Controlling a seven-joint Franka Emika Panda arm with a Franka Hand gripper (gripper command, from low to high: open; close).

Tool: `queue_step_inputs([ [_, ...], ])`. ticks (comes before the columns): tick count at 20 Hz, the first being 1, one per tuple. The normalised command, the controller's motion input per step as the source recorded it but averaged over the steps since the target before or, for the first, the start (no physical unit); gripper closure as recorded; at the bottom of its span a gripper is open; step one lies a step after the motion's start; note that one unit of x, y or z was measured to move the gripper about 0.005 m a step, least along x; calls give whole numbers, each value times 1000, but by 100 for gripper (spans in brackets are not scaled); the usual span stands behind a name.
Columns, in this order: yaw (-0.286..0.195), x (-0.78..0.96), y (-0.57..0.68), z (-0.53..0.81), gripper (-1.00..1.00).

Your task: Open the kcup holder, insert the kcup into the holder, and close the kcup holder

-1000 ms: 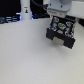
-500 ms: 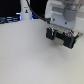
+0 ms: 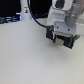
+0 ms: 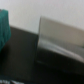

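In the exterior view my gripper point(image 3: 62, 41) hangs low over the white table point(image 3: 30, 57) at the exterior view's right. Its black fingers are blurred, and whether they are open or shut does not show. The wrist view is heavily blurred: a dark surface point(image 4: 22, 55) with a pale grey slab point(image 4: 60, 37) on it. A teal-green shape point(image 4: 4, 27) sits at the frame's edge, and I cannot tell whether it is the kcup. I cannot pick out the kcup holder with certainty in either view.
A dark band of clutter point(image 3: 10, 19) runs along the table's far edge. A small white upright object point(image 3: 25, 10) stands there. A black cable point(image 3: 37, 20) trails from the arm toward the back.
The arm and gripper have turned and sit slightly lower in the exterior view. Nothing else on the table has visibly moved.
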Motion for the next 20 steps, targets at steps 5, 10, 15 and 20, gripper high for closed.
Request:
queue_step_inputs([
  [5, 67, -626, 585, 0, -100],
  [10, 45, -642, 655, 0, -100],
  [15, 26, -692, 691, 2, -100],
  [20, 6, -798, 689, 0, -100],
])
